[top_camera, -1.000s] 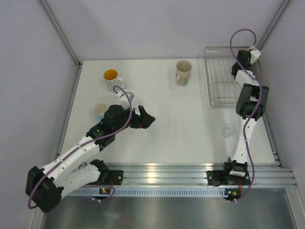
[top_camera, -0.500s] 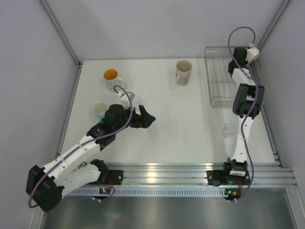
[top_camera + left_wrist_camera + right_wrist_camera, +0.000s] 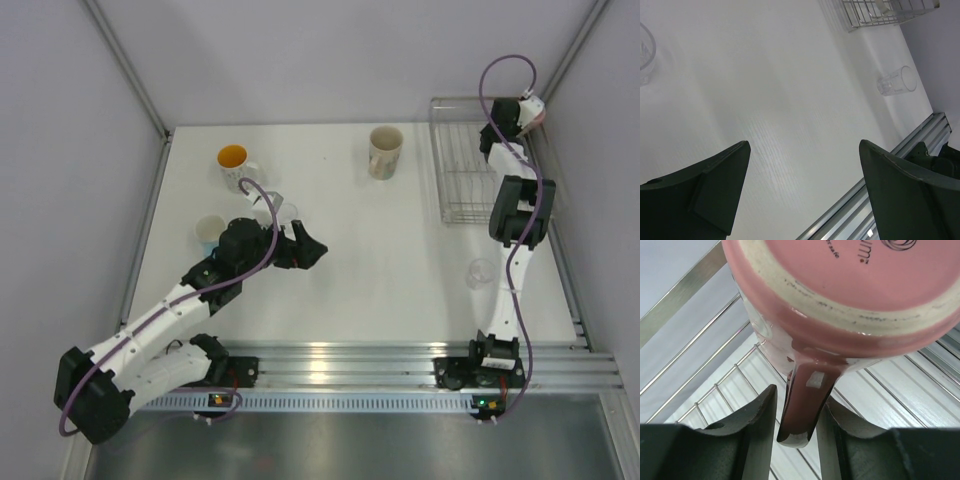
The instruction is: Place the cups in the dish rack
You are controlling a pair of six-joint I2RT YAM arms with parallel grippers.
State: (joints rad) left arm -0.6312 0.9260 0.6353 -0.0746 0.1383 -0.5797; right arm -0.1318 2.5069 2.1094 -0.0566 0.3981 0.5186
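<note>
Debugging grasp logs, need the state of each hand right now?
Left hand: open, empty.
Right hand: opening around the handle of the pink mug, over the rack.

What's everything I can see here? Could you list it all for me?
pink mug: one, pink, being let go at the rack's far right corner
orange-lined mug: one, white patterned, far left
cream mug: one, cream patterned, far middle
blue mug: one, light blue, left side
glasses: two, clear, one near right, one left of centre
rack: one, silver wire, far right
table: one, white
left gripper: one, black, open above bare table
right gripper: one, black, opening around the pink mug's handle
</note>
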